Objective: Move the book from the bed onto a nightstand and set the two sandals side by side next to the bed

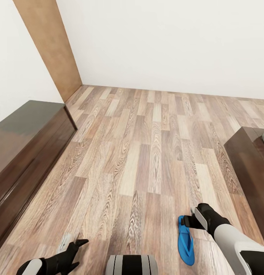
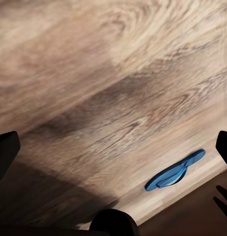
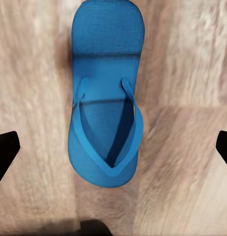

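My right tool [image 1: 185, 221] hangs over one blue sandal [image 1: 185, 241] lying flat on the wood-plank floor [image 1: 147, 145], its fingers [image 3: 6, 152] spread wide apart on either side of the sandal and touching nothing, with the straps facing up in the right wrist view. My left tool [image 1: 79, 248] is low near my base, its two dark fingers parted and empty, and its wrist view shows the same sandal well apart on the planks. A long dark wooden cabinet [image 1: 25, 145] stands against the left wall, and the dark brown bed frame [image 1: 248, 172] shows at the right edge, beside the sandal.
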